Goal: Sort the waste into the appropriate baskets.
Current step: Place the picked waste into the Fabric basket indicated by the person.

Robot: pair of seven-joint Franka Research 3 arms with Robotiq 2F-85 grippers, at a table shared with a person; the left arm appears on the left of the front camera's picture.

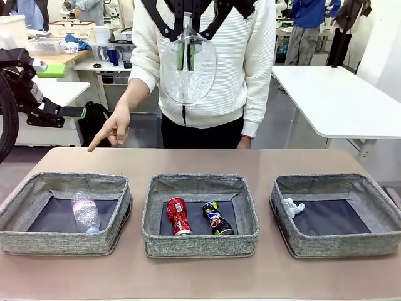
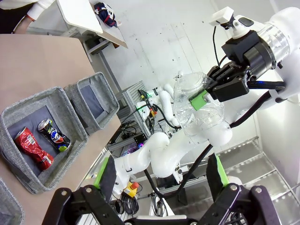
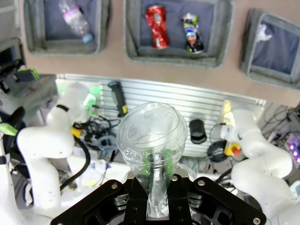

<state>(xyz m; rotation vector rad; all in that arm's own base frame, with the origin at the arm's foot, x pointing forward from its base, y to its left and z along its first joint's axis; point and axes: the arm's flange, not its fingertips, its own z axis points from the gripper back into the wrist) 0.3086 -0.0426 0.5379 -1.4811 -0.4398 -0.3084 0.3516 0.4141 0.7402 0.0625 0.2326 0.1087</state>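
Observation:
My right gripper (image 1: pixel 186 55) hangs high over the table's far side, shut on the rim of a clear plastic cup (image 1: pixel 189 69); the cup (image 3: pixel 152 133) stands between its fingers (image 3: pixel 149 169) and shows again as the cup (image 2: pixel 197 105). My left gripper (image 1: pixel 62 91) is open at the far left, off the table, its pads (image 2: pixel 105 174) wide apart and holding nothing. Three grey baskets stand in a row. The left basket (image 1: pixel 37 183) holds a clear plastic bottle (image 1: pixel 85 212). In the middle basket (image 1: pixel 195 182) lie a red can (image 1: pixel 178 216) and a dark can (image 1: pixel 217 218). A paper ball (image 1: pixel 292 207) rests in the right basket (image 1: pixel 376 216).
A person stands at the far side, one hand (image 1: pixel 114 128) pointing a finger down towards the left basket's side. White tables (image 1: pixel 338 100) stand behind. Bare brown tabletop (image 1: pixel 200 160) runs between the baskets and the person.

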